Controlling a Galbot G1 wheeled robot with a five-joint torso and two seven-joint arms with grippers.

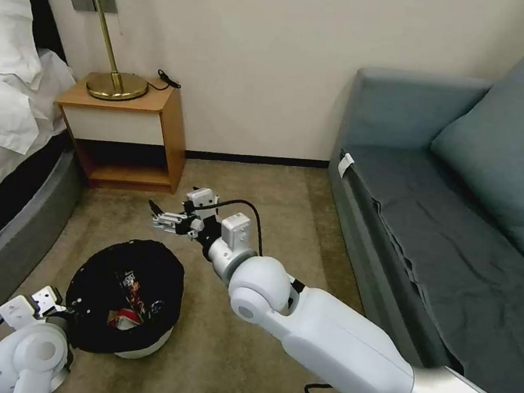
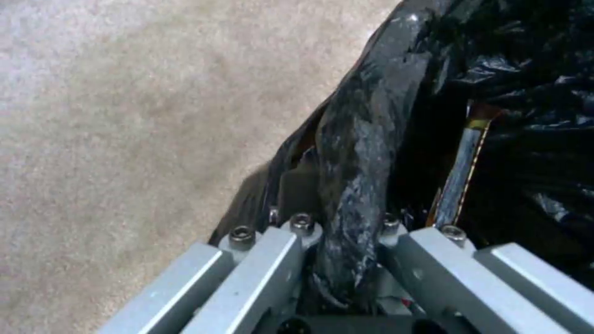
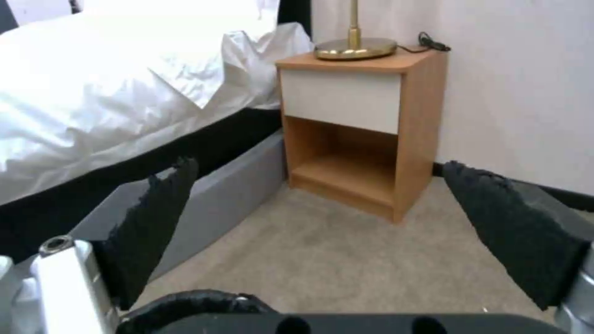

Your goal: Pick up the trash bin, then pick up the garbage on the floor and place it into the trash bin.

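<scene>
Black liner pinched between the left gripper (image 2: 346, 260) fingers may slip, dropping the bin (image 1: 127, 298); right gripper (image 1: 160, 216), spread empty, hovers beyond.

- You're seeing the trash bin (image 1: 125, 307) held by the left gripper at seven o'clock, garbage (image 1: 128, 317) lying inside.
- The nightstand (image 1: 127, 137) is standing at eleven o'clock, the sofa (image 1: 453, 231) at three.
</scene>
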